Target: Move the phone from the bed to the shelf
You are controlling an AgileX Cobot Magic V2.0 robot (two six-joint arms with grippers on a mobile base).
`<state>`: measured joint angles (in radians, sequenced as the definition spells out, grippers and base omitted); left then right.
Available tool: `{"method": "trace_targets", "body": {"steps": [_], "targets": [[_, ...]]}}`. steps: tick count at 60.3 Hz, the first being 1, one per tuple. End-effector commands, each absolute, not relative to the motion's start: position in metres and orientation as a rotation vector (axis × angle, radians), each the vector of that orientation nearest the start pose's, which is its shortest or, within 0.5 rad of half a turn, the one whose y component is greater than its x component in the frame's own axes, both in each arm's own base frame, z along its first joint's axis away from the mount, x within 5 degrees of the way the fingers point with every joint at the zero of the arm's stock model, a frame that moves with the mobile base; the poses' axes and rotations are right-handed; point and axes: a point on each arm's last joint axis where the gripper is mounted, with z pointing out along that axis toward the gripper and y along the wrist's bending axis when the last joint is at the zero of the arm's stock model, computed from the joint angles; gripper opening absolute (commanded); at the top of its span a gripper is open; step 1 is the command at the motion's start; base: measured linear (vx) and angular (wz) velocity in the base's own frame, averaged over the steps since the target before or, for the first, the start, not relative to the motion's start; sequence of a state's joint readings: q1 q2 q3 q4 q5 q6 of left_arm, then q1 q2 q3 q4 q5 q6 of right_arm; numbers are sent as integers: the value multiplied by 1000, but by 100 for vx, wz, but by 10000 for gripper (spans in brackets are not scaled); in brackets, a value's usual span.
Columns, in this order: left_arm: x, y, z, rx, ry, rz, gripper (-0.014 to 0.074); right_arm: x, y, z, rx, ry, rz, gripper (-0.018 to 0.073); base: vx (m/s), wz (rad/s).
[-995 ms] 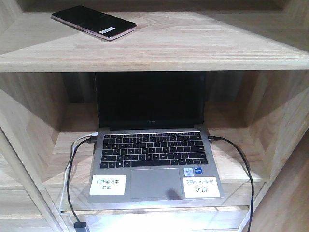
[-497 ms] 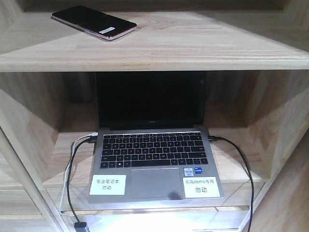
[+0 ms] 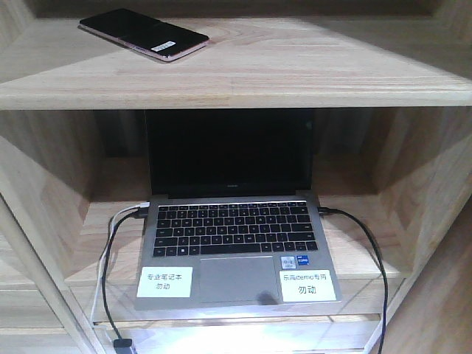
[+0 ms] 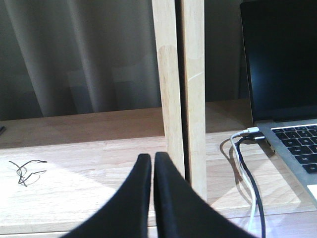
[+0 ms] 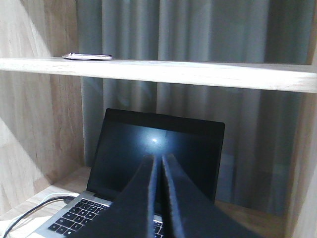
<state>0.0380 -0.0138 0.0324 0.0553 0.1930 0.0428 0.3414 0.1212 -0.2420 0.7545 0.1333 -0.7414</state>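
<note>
A: From the front view, where is the phone (image 3: 143,34)?

B: It lies flat on the upper board of the shelf (image 3: 295,70), at the left and back from the front lip. No gripper touches it. Below sits the open laptop (image 3: 234,236) with its cables (image 3: 110,258) trailing off both sides.

A: And the left wrist view?

B: The left gripper (image 4: 152,161) has its two black fingers pressed together with nothing between them. It points at an upright post (image 4: 181,89), with the laptop corner and cables just to the right.

A: The right wrist view?

B: The right gripper (image 5: 158,161) is likewise closed and empty, facing the laptop screen, under the upper board. The phone shows as a thin sliver on that board at far left.

A: What could go wrong?

B: Placement looks done, so the risk is probably in pulling back. An arm lifting could strike the board's underside and jar the phone; a left swing could hit the post or snag the cables. Open room lies straight back, out of the bay.
</note>
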Motion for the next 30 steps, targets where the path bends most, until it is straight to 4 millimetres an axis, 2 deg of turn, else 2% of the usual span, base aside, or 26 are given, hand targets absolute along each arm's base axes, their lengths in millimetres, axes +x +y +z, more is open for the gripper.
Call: {"method": "trace_targets", "body": {"steps": [1,30], "targets": [[55,3,201,36,1589,104,1,50,22,291,-269,1381,319,-1,0,0],[55,3,201,36,1589,104,1,51,18,289,-209,1413,308,-1,0,0]]}}
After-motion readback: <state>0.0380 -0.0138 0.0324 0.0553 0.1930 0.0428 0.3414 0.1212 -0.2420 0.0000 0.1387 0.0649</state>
